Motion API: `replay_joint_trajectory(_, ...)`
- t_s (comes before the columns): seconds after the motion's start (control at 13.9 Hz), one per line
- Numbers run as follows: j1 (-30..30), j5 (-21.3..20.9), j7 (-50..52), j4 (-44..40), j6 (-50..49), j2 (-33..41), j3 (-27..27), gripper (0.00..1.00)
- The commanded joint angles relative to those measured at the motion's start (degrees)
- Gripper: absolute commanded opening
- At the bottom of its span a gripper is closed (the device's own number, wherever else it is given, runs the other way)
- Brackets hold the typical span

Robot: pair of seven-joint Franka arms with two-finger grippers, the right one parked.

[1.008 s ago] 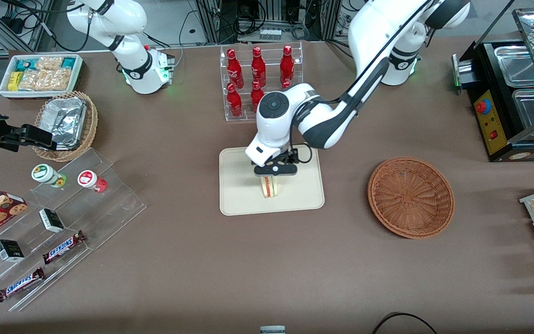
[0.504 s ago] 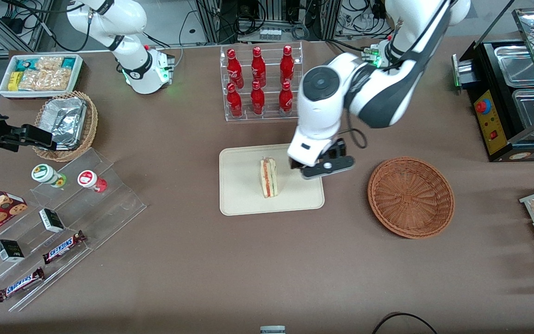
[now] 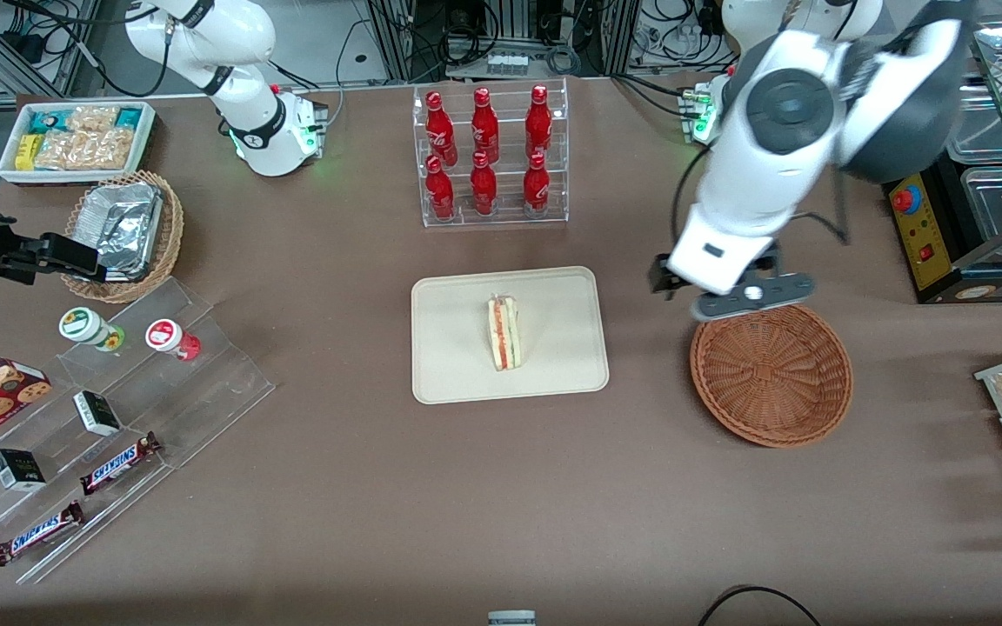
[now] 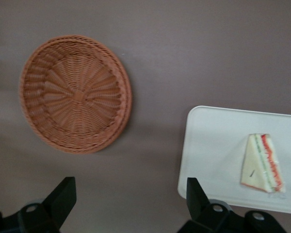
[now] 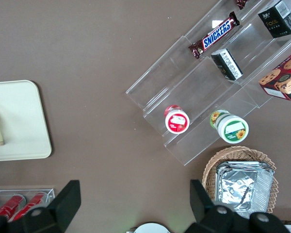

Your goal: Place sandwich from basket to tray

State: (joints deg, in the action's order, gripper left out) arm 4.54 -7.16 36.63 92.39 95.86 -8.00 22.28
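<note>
The sandwich [image 3: 506, 332] lies on the cream tray [image 3: 447, 376], standing on edge with its red and green filling showing. It also shows in the left wrist view [image 4: 262, 163] on the tray [image 4: 208, 145]. The reddish-brown basket [image 3: 771, 369] is empty and sits toward the working arm's end of the table; it shows in the left wrist view [image 4: 75, 93] too. My left gripper [image 3: 740, 300] hangs high above the table, over the basket's rim farther from the front camera. It is open and empty [image 4: 128, 194].
A clear rack of red bottles [image 3: 488, 156] stands farther from the front camera than the tray. A stepped acrylic rack with snacks [image 3: 110, 417], a tan basket with a foil container [image 3: 123, 230] and a white snack bin [image 3: 79, 139] lie toward the parked arm's end. A black food warmer [image 3: 962, 174] stands at the working arm's end.
My left gripper rose from over the tray and swung away toward the basket. The sandwich stays on the tray.
</note>
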Motion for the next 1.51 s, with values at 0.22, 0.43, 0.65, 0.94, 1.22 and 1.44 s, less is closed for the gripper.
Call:
replay_joint_trajectory(0.22,-1.03,4.53,-17.08,2.09,-5.94,6.85,-9.87,1.00)
replay_joint_trajectory(0.43,-1.03,4.70,-23.77,2.62,-7.53,8.61,-14.09,1.00)
replay_joint_trajectory(0.65,-1.03,7.25,-30.10,2.80,-7.62,9.76,-19.80,1.00)
replay_joint_trajectory(0.94,-1.46,7.08,-32.85,2.45,-6.92,9.94,-22.37,1.00)
replay_joint_trajectory(1.22,-1.82,6.90,-32.67,1.05,-7.18,8.89,-22.45,1.00)
replay_joint_trajectory(1.44,-2.51,7.08,-32.58,-0.98,-7.53,7.65,-22.45,1.00)
